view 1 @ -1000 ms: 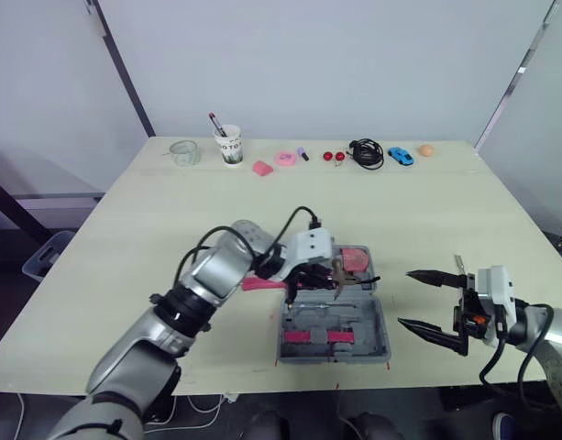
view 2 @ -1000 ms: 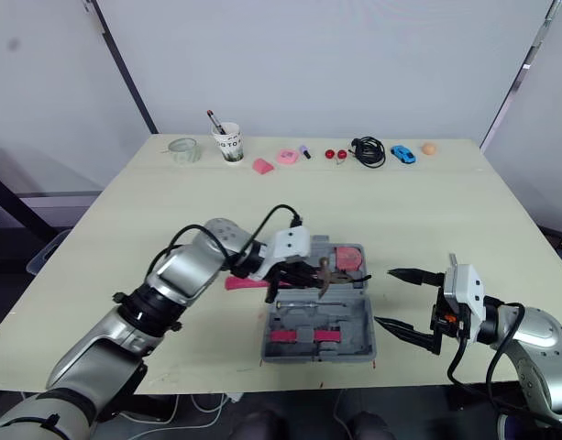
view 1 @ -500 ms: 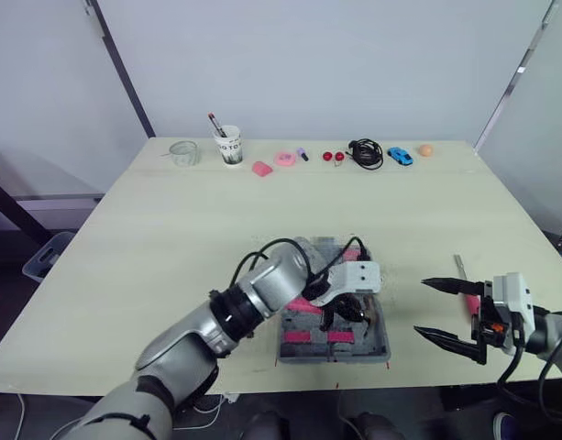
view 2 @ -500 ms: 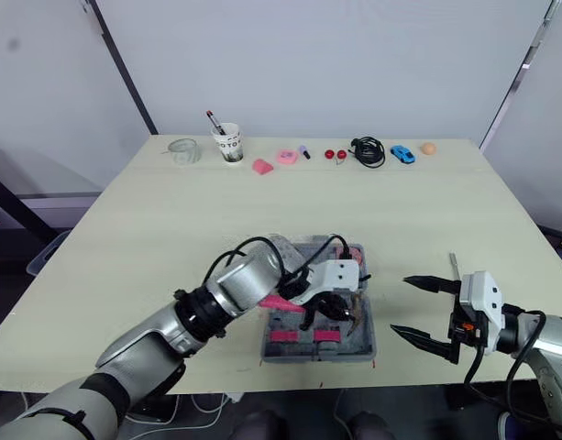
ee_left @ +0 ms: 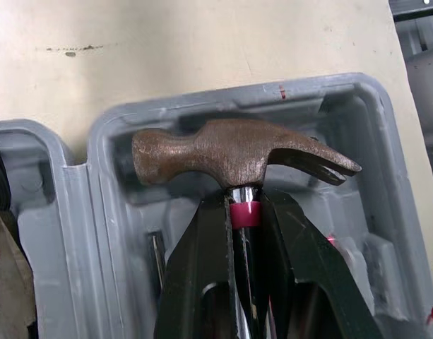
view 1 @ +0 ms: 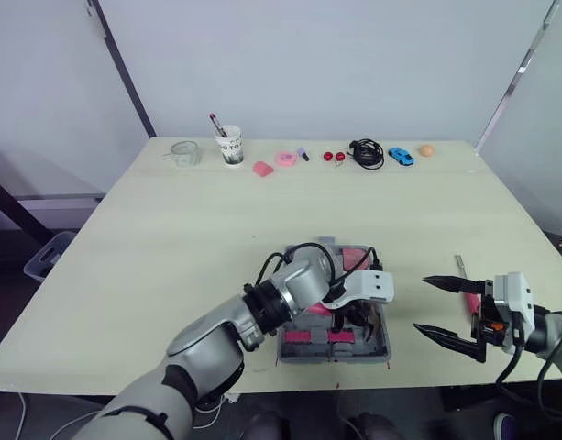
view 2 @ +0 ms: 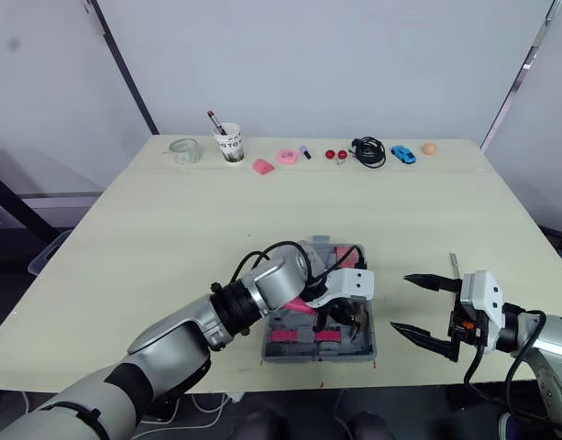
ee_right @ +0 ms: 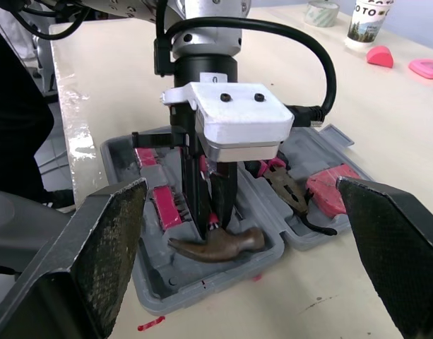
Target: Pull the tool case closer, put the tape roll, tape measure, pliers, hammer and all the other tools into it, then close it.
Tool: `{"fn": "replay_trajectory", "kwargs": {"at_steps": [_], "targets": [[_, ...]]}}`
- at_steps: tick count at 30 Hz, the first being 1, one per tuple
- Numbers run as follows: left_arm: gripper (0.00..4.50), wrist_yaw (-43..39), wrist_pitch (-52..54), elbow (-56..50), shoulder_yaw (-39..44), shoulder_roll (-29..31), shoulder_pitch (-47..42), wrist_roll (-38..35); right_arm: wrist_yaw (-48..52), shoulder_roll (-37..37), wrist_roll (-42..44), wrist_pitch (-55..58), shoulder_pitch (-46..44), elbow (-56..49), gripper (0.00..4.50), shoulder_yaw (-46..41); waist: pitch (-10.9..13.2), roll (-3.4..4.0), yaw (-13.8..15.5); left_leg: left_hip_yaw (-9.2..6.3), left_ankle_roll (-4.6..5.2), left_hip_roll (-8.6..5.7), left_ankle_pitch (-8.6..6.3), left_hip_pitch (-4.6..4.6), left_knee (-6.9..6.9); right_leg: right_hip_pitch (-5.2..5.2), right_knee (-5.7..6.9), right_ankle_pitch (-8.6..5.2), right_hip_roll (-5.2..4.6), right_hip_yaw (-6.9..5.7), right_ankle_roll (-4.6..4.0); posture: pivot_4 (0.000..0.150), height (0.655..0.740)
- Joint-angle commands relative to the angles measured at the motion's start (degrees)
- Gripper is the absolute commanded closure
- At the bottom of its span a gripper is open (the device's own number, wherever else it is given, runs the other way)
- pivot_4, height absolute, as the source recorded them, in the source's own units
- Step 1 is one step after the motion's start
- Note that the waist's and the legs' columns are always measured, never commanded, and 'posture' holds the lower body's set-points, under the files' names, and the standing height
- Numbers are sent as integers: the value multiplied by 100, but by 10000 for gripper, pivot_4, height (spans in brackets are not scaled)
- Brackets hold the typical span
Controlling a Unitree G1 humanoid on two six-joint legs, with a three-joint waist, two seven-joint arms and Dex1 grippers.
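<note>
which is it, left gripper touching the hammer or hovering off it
Touching. The left wrist view shows the left gripper shut on the hammer, both fingers pressed against its shaft just under the head.

The right gripper (ee_right: 242,183) is seen with its two black fingers (ee_right: 107,261) spread wide apart above the table (ee_right: 110,92). Between them, the grey tool case (ee_right: 152,289) is laid flat with both halves exposed. The left gripper (ee_right: 212,224) is pointed down at a slant into one half, and the hammer (ee_right: 216,247) is clamped by its neck just above the head. Whether the head is touching the tray cannot be confirmed. Pliers (ee_right: 292,199) and a red block (ee_right: 333,189) are seated in the other half.
</note>
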Motion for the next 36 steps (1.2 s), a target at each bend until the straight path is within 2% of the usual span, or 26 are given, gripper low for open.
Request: {"fn": "replay_trajectory", "kwargs": {"at_steps": [1, 4, 6, 7, 10, 19, 25, 31, 33, 36], "targets": [[44323, 33, -82, 163, -53, -150, 9, 146, -47, 43, 0, -171, 76, -150, 0, -109, -1, 1, 7, -5, 0, -3, 0, 0, 1, 2, 0, 0, 1, 0, 0, 1500, 7400], [44323, 19, -181, 219, -91, -125, 33, 243, -94, 83, -18, -198, 129, -193, 0, -92, -1, 2, 6, -16, 0, -16, 0, 0, 6, 9, 0, -3, 1, 10, 3, 1500, 7400], [33942, -2, -215, 238, -79, -120, 45, 274, -117, 104, -30, -201, 146, -220, 0, -67, -1, 2, 5, -21, 1, -23, 1, 0, 9, 12, 1, -6, 1, 18, 0, 1500, 7400], [30657, -11, -225, 247, -69, -121, 49, 286, -126, 109, -29, -195, 147, -229, 0, -57, -1, 2, -3, -22, 1, -24, 1, 0, 11, 13, 1, -7, 1, 18, 1, 1500, 7400], [16920, -19, -255, 264, -51, -119, 58, 345, -135, 113, -35, -189, 141, -244, 0, -38, -1, 2, -21, -22, 2, -24, 0, 0, 12, 13, 1, -7, 3, 22, 4, 1500, 7400], [16920, -51, -397, 182, 50, -70, 16, 443, -120, 108, -45, -162, 50, -216, 0, -4, -2, 4, -22, -37, 2, -22, 0, 1, 12, 13, 7, -7, 11, 22, 7, 1500, 7400], [16920, -344, -618, -320, 255, 308, -12, 329, -98, 104, -39, -149, 34, -198, 0, -8, 0, 6, -30, -40, 2, -21, 0, 2, 12, 12, 9, -6, 12, 23, 7, 1500, 7400], [16920, -742, -956, -973, 1011, 763, 185, -334, -76, 95, -38, -145, 22, -177, 0, -8, 2, 9, 1, -42, 2, -21, 0, 0, 12, 12, 9, -6, 10, 24, 7, 1500, 7400], [16920, -674, -948, -926, 1354, 746, 218, -559, -76, 104, -46, -152, 11, -162, 0, 4, 2, 9, 7, -42, 2, -23, 0, -3, 15, 13, 9, -6, 8, 24, 8, 1500, 7400], [16920, -501, -1490, -786, 2087, 886, 498, -973, -100, 156, -52, -188, 57, -161, 0, 7, 1, 10, -9, -41, 2, -26, 0, -5, 20, 13, 9, -7, 9, 26, 11, 1500, 7400]]}}
